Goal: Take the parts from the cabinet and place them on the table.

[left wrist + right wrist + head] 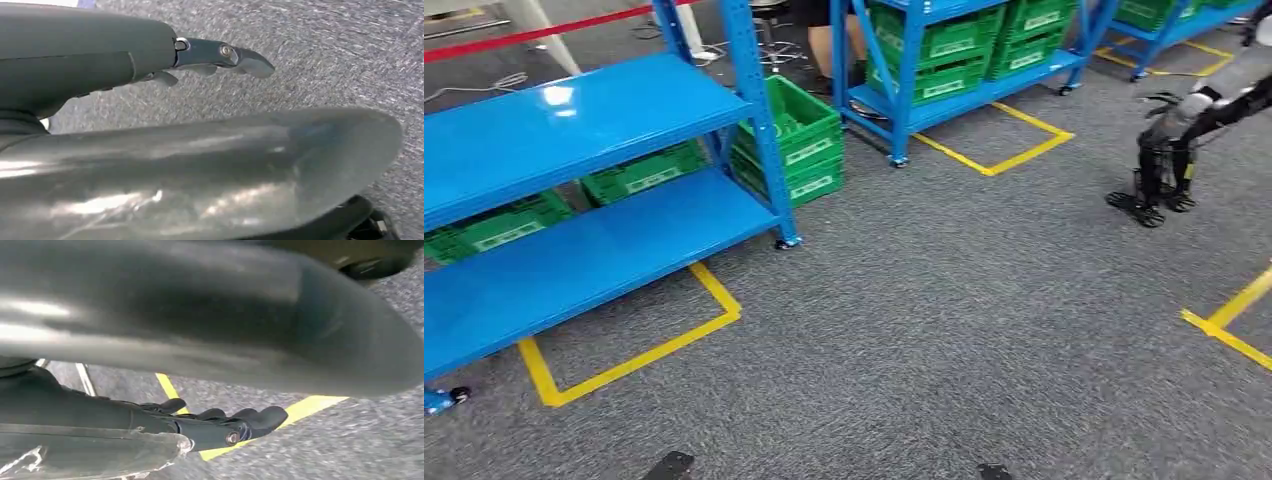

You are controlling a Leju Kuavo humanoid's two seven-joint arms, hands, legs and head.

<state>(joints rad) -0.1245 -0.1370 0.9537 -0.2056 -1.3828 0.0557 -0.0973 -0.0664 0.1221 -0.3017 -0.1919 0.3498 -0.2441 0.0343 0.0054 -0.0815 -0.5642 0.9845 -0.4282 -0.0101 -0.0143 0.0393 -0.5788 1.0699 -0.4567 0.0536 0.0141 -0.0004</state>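
White labels on green crates (799, 140) at 12 o'clock, print too small and blurred; no readable text anywhere.

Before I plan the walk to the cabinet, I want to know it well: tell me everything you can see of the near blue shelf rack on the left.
The blue shelf rack stands on grey carpet at the left of the head view. It looks like painted metal: two flat, glossy shelves shown bare, and perforated uprights ending in small castors. Yellow floor tape marks its bay. Green crates sit behind it, seen between the shelves and past its corner post; whether they touch it cannot be told.
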